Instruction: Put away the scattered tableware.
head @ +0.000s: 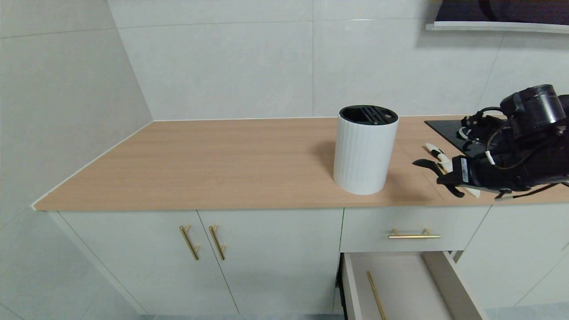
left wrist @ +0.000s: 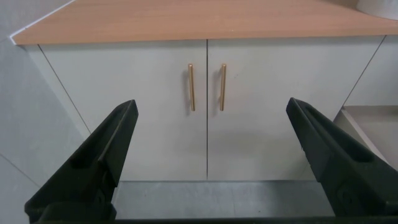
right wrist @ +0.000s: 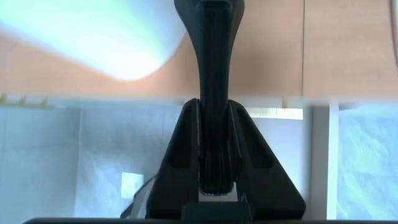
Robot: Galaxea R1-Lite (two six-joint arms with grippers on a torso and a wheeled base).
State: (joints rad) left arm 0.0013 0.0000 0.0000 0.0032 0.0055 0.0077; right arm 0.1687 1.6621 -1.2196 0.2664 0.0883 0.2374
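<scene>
**Right claw clamped beside the holder, left claw wide at the cabinets**

Here's the wooden countertop (head: 222, 164), running along a pale tiled wall (head: 222, 58) that turns a corner at 9 o'clock. The white ribbed holder (head: 364, 155) with its black slotted top stands upright on the counter. At 3 o'clock of it, the right gripper (head: 440, 178) hangs just above the surface, near the counter's front edge. From the right wrist view, its fingers (right wrist: 180, 155) are drawn together and clamped on a slim black-handled utensil (right wrist: 214, 50). What kind of utensil, I can't tell. Over the wood by the claw shows something pale cream (head: 436, 154), well clear of the holder.

At 2 o'clock of the holder, a black hob (head: 444, 129) is set flat into the counter, with a hood's edge (head: 489, 26) high above it.

Down at the cabinets, the left gripper (left wrist: 211, 106) faces two white doors (left wrist: 261, 130) with twin gold handles (left wrist: 191, 87). Its fingers (left wrist: 112, 149) are spread far apart, holding nothing. At 6 o'clock of the holder sits a closed drawer (head: 369, 226) with a gold handle, and below that an open drawer (head: 400, 275) is pulled out.
</scene>
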